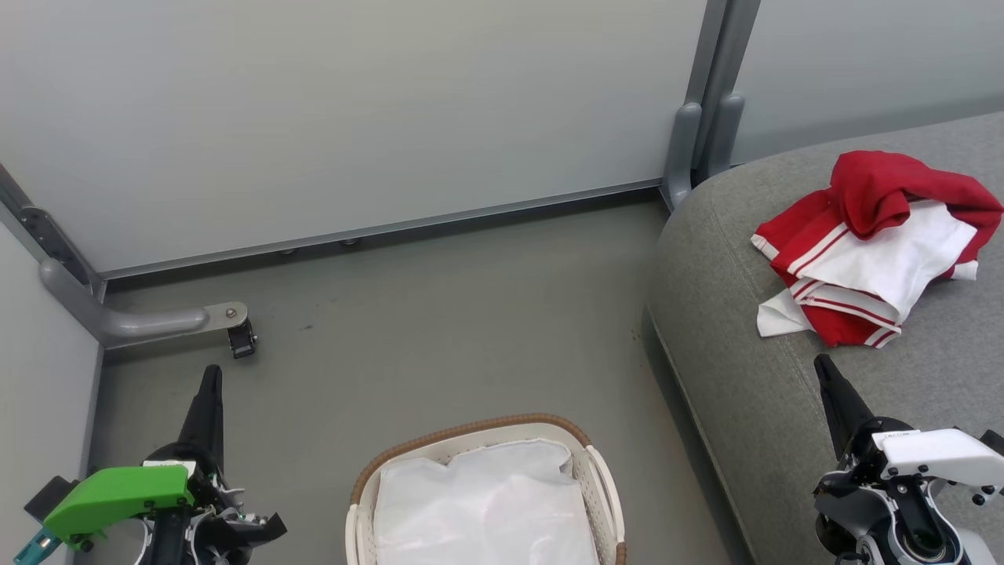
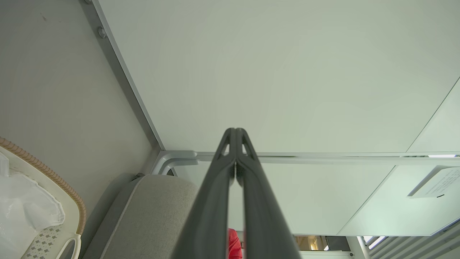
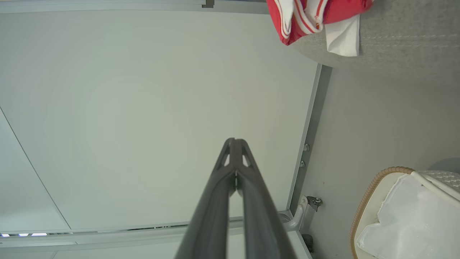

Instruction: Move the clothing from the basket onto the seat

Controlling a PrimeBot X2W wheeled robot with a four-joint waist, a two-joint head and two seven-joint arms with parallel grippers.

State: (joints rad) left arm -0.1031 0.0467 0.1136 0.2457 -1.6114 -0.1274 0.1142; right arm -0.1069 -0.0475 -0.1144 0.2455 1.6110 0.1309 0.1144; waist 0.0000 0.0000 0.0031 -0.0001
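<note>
Clothing (image 1: 871, 247), red with white stripes, lies heaped on the grey seat (image 1: 753, 392) at two o'clock in head view, basket (image 1: 471, 430) with white liner (image 1: 486, 502) at six, left gripper (image 1: 210, 377) at seven and right gripper (image 1: 823, 367) at four both pinched closed, gripping nothing.

Head view: high, facing down on floor (image 1: 439, 314); basket (image 1: 471, 428) at 6 o'clock, seat (image 1: 745, 377) at 3. Wrist views: lower, rolled sideways, facing wall (image 2: 287, 72); share basket, seat.
</note>
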